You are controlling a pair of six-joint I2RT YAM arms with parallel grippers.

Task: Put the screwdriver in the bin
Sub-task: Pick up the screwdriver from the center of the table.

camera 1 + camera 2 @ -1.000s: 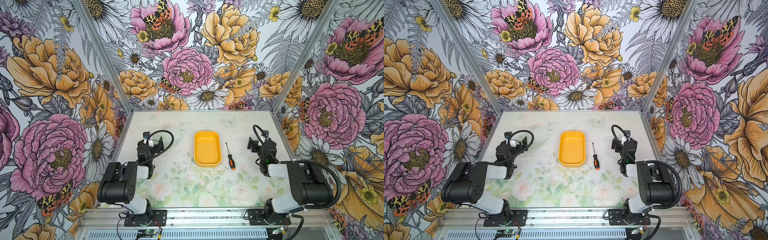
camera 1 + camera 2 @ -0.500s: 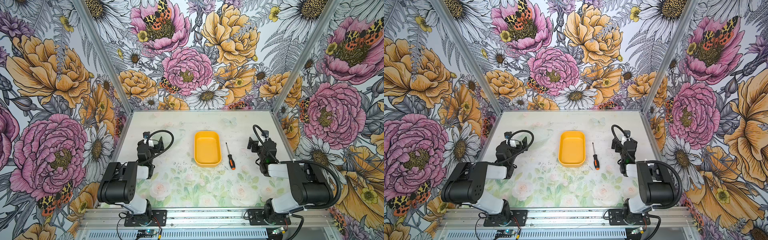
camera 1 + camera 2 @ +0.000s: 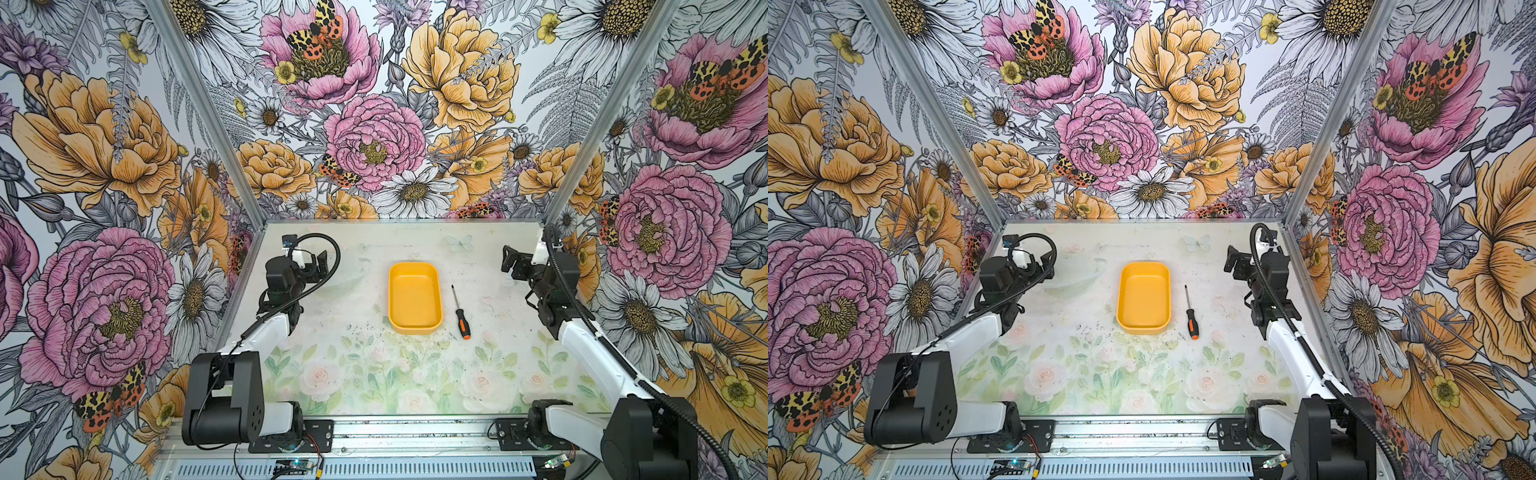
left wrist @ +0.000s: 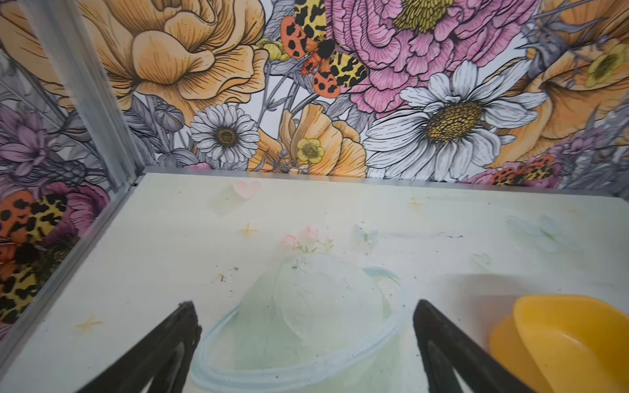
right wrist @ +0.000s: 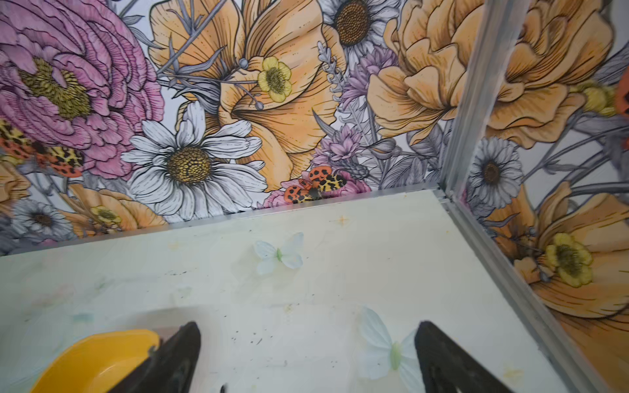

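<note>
The yellow-orange bin [image 3: 414,299] [image 3: 1144,297] lies empty near the middle of the table. Just to its right lies the screwdriver [image 3: 460,311] [image 3: 1190,313], flat on the table, its orange-and-black handle toward the front and its thin shaft pointing back. My left gripper [image 3: 321,261] [image 4: 304,304] rests at the left side of the table, open and holding nothing, with a corner of the bin [image 4: 561,333] beside it. Over at the right side my right gripper [image 3: 509,259] [image 5: 308,325] is open and empty too, the bin [image 5: 98,357] near one finger.
Flowered walls with metal corner posts [image 3: 569,166] close the table on three sides. A metal rail [image 3: 374,432] carrying both arm bases runs along the front edge. The tabletop [image 3: 374,374] has a pale printed flower pattern.
</note>
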